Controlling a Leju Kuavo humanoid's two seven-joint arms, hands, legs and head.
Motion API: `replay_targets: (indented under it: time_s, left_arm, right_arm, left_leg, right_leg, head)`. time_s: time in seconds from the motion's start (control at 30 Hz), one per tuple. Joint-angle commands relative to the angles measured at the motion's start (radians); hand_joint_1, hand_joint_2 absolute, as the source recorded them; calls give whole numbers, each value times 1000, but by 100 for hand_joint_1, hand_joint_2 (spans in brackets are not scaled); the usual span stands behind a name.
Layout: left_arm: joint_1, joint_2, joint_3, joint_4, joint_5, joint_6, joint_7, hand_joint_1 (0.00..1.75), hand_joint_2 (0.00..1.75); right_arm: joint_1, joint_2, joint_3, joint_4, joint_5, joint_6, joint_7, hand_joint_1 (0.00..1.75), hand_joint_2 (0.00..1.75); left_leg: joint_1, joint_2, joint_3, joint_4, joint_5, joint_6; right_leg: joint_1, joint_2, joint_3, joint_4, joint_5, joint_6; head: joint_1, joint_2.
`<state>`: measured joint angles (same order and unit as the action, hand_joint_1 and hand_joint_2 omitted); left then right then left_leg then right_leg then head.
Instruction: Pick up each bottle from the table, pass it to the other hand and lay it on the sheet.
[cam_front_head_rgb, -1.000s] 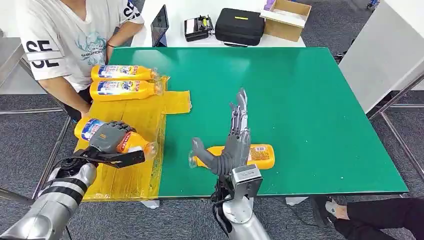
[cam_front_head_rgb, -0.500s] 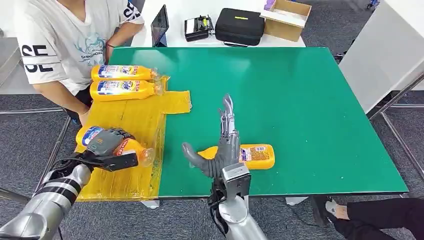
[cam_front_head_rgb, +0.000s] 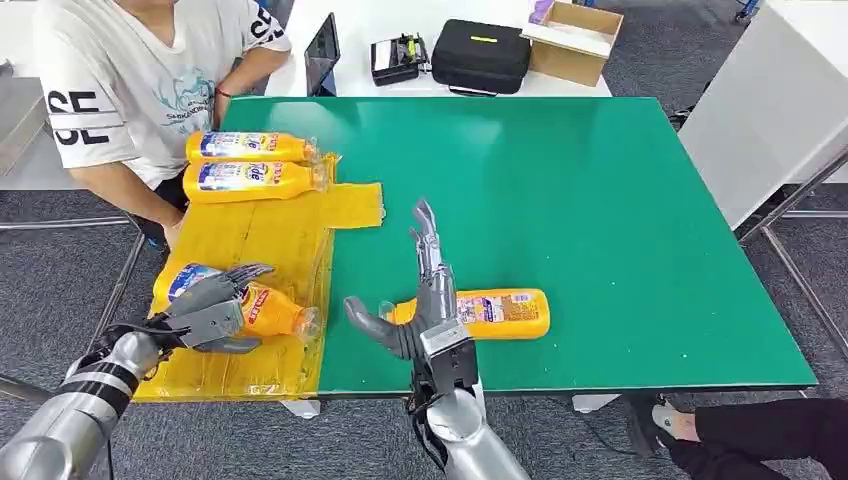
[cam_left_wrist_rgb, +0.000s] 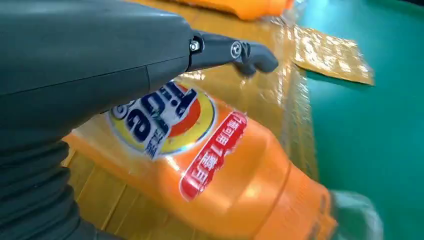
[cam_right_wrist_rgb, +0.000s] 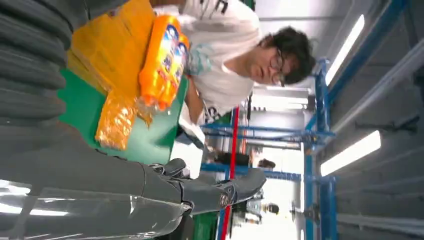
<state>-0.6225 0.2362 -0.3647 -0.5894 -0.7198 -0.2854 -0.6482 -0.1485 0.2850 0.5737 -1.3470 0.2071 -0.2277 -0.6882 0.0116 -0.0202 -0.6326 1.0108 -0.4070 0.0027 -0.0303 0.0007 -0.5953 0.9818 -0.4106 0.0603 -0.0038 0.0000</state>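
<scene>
An orange bottle (cam_front_head_rgb: 272, 312) (cam_left_wrist_rgb: 220, 170) lies on its side on the yellow sheet (cam_front_head_rgb: 260, 235), near the sheet's front edge. My left hand (cam_front_head_rgb: 210, 308) (cam_left_wrist_rgb: 100, 65) hovers over its label end with fingers spread and lifted off it. A second orange bottle (cam_front_head_rgb: 505, 312) lies on the green table (cam_front_head_rgb: 600, 200) near the front edge. My right hand (cam_front_head_rgb: 425, 300) (cam_right_wrist_rgb: 100, 165) stands open and upright just in front of that bottle's neck end, fingers straight, holding nothing. Two more bottles (cam_front_head_rgb: 250, 147) (cam_front_head_rgb: 255, 180) (cam_right_wrist_rgb: 162, 65) lie side by side at the sheet's far end.
A person in a white shirt (cam_front_head_rgb: 130, 90) sits at the table's far left corner, one hand near the sheet. Beyond the table's far edge stand a tablet (cam_front_head_rgb: 320, 55), a black case (cam_front_head_rgb: 480, 55) and a cardboard box (cam_front_head_rgb: 575, 40).
My left hand has lowered the bottle onto the sheet and spread its fingers off it. My right hand has drifted left and nearer to the front edge, still open.
</scene>
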Motion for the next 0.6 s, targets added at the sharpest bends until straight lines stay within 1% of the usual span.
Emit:
replay_targets:
  time_s: [0.03, 0.13, 0.17, 0.2, 0.23, 0.27, 0.3, 0.33, 0.37, 0.4, 0.47, 0.5, 0.57, 0.6]
  left_arm:
    - [76, 106, -128, -25, 79, -113, -16, 0, 0]
    - [95, 142, -150, -56, 143, -157, -26, 0, 0]
    - [101, 141, -146, -60, 160, -159, -28, 0, 0]
    - [117, 130, -127, -67, 198, -168, -32, 0, 0]
    - [134, 94, -90, -72, 220, -112, -32, 0, 0]
    - [146, 18, -40, -74, 229, -12, -17, 0, 0]
    - [143, -10, -45, -73, 222, 3, 2, 0, 0]
    - [144, -30, -31, -74, 229, 30, 11, 0, 0]
    - [149, -113, 63, -86, 281, 151, 21, 0, 0]
    - [151, -163, 120, -112, 301, 241, 37, 0, 0]
    - [148, -181, 121, -137, 290, 246, 69, 0, 0]
    - [158, -176, 130, -161, 286, 239, 82, 0, 0]
    - [164, -168, 141, -167, 282, 230, 84, 0, 0]
    - [165, -166, 142, -167, 281, 228, 83, 0, 0]
  right_arm:
    - [-61, -5, 23, 126, -11, 17, 2, 0, 175]
    - [-69, -1, 24, 148, -12, 25, 3, 0, 175]
    - [-71, -1, 25, 154, -11, 24, 4, 0, 175]
    - [-72, 1, 26, 164, -10, 27, 4, 0, 175]
    - [-71, 2, 29, 168, -5, 21, 5, 0, 175]
    - [-63, 3, 25, 160, 0, 7, 6, 0, 175]
    - [-60, 2, 25, 157, 0, 7, 6, 0, 175]
    - [-57, 0, 27, 149, 3, 5, 8, 0, 175]
    - [-48, -1, 26, 136, 15, -8, 19, 0, 175]
    - [-43, -2, 30, 127, 24, -11, 28, 0, 175]
    - [-39, -3, 32, 122, 26, -10, 31, 0, 175]
    - [-39, -3, 32, 121, 27, -9, 33, 0, 175]
    - [-40, -3, 32, 122, 27, -7, 34, 0, 175]
    - [-41, -3, 32, 122, 27, -7, 34, 0, 175]
  left_leg:
    - [1, 8, 7, -2, -2, 0]
    - [1, 9, 7, -2, -2, 0]
    - [0, 7, 6, -2, -1, 0]
    - [0, 9, 8, -2, -2, 0]
    - [0, 7, 8, -2, -1, 0]
    - [0, 9, 10, -3, -2, 0]
    - [-1, 5, 9, -3, -1, 0]
    - [0, 6, 10, -3, -1, 0]
    - [-1, 2, 9, -3, 0, 0]
    - [0, 2, 10, -3, -1, 0]
    - [-1, -2, 6, -1, 0, 1]
    - [1, -2, 8, -1, -1, 1]
    - [0, -1, 3, 0, 0, 0]
    - [0, -1, 3, 0, -1, 1]
  right_leg:
    - [2, 7, 4, -3, 1, -4]
    - [2, 7, 5, -2, 1, -4]
    - [0, 6, 4, -1, 1, -2]
    - [1, 7, 5, -2, 1, -3]
    - [1, 6, 6, -2, 1, -3]
    - [1, 7, 6, -2, 1, -4]
    - [0, 3, 6, -2, 0, -2]
    - [1, 4, 8, -3, 0, -4]
    - [0, 0, 7, -2, -1, -2]
    - [1, -1, 8, -3, -1, -4]
    - [0, -5, 5, -2, -1, -2]
    - [2, -6, 8, -3, -2, -4]
    - [0, -2, 2, -1, 0, -2]
    - [1, -3, 4, -2, -1, -3]
  head:
    - [0, 0]
    - [0, 0]
    - [0, 0]
    - [0, 0]
    - [0, 0]
    - [0, 0]
    - [0, 0]
    - [0, 0]
    - [0, 0]
    - [0, 0]
    - [0, 0]
    - [0, 0]
    - [0, 0]
    - [0, 0]
